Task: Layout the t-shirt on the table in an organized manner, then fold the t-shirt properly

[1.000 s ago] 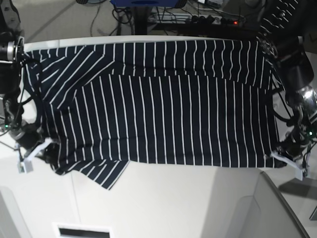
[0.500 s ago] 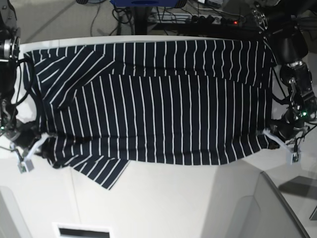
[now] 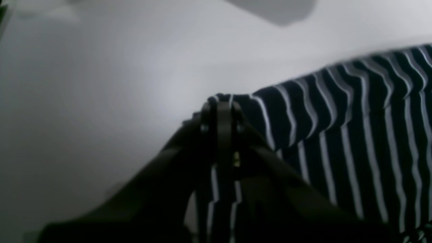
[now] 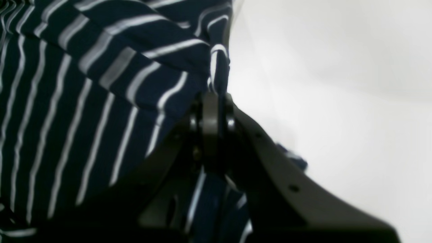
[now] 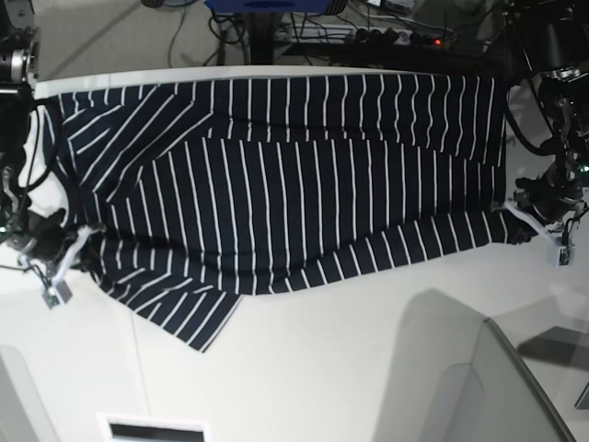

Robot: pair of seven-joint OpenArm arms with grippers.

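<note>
The dark navy t-shirt [image 5: 276,184] with thin white stripes lies spread across the off-white table [image 5: 322,368], one sleeve poking out at its near left. My left gripper [image 5: 515,214], at the base view's right, is shut on the shirt's near right corner. The left wrist view shows those fingers [image 3: 219,111] pinching the striped edge [image 3: 337,118] above the bare tabletop. My right gripper [image 5: 83,239], at the base view's left, is shut on the near left edge. In the right wrist view its closed fingertips [image 4: 211,108] clamp bunched striped fabric [image 4: 101,67].
Cables and a power strip [image 5: 396,37] lie on the floor beyond the table's far edge. A dark slot [image 5: 152,430] sits at the near edge. A grey raised panel [image 5: 515,387] stands at the near right.
Both grippers have moved toward the table's far side with the shirt's near edge in them, the left one farther. The near hem on the right has slid back and now runs at a slant.
</note>
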